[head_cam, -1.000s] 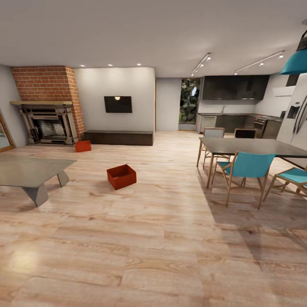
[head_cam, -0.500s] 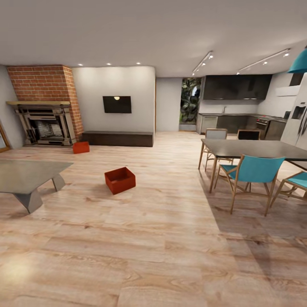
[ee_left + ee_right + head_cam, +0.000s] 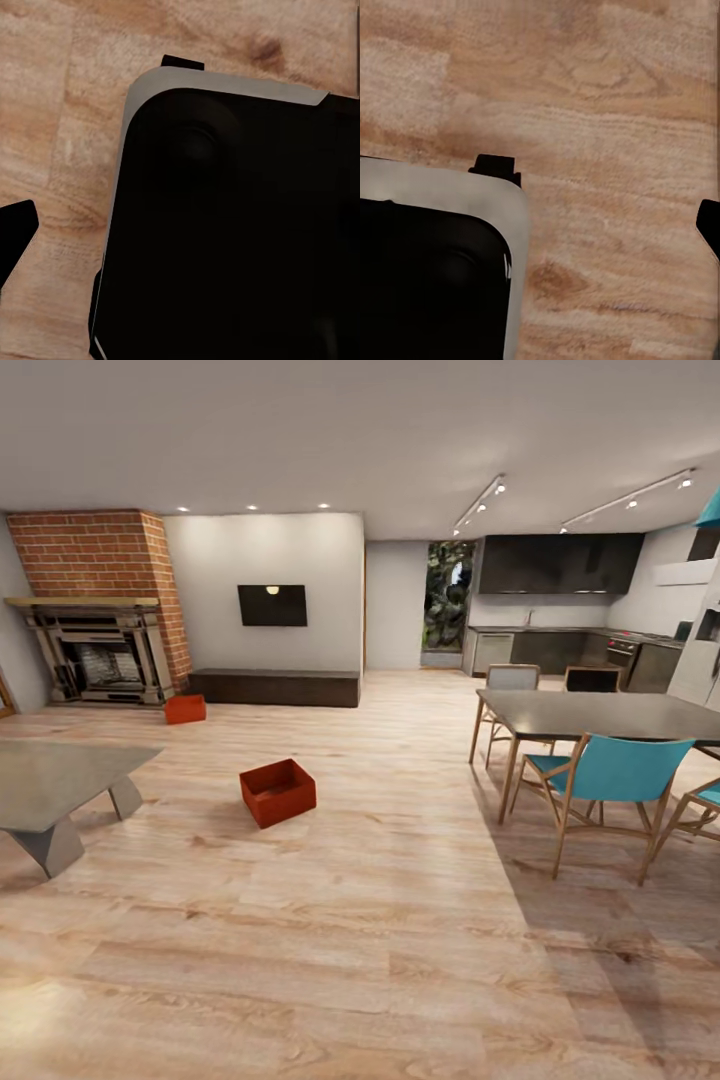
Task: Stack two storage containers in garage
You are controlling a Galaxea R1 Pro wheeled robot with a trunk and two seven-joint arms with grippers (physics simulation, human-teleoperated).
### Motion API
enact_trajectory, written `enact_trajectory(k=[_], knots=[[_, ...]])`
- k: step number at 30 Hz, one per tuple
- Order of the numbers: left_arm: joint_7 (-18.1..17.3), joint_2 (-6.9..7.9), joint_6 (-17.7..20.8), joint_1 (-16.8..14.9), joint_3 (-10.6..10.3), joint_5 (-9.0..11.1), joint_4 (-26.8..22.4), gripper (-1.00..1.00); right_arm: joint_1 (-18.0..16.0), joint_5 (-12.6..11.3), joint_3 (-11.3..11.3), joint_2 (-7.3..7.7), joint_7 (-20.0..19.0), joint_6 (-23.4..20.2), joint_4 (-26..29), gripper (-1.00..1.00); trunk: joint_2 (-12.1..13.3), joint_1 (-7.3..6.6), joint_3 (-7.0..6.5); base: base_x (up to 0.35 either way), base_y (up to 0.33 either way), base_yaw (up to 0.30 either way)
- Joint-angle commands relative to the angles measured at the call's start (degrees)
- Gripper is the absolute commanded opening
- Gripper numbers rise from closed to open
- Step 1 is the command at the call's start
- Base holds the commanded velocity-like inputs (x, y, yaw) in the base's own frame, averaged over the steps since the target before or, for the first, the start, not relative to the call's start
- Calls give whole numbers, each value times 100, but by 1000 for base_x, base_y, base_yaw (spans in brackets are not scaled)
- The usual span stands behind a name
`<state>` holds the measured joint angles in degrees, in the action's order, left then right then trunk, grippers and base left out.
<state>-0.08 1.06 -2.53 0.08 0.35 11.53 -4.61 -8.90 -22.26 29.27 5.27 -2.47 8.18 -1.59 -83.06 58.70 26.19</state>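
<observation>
Wood-plank floor under both wrist cameras; approach step, nothing grasped.

Wrist views look down past the robot's dark base [image 3: 225,225] onto planks; a dark finger tip [image 3: 15,232] shows at one edge, so jaw opening cannot be told, either arm. Two storage containers counted: nearer [image 3: 277,791] on open living-room floor, farther [image 3: 185,708] beside the fireplace [image 3: 95,650]. Next, judged: drive up to the nearer one, then reach down.

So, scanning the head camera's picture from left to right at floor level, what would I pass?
Grey coffee table → far orange-red storage container by the brick fireplace → near orange-red storage container → dark dining table → turquoise chair.
</observation>
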Motion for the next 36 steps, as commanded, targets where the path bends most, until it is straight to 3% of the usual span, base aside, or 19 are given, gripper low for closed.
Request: enact_trajectory(k=[1,36], knots=[[-1,0,-10,1,0,34,-5,100,-6,-58,47,-4,-26,34,-17,100,-2,3,5,323,0,0],[8,-8,-11,1,-1,26,-5,100,-6,-31,64,1,-26,35,-9,100,-2,3,5,323,0,0]])
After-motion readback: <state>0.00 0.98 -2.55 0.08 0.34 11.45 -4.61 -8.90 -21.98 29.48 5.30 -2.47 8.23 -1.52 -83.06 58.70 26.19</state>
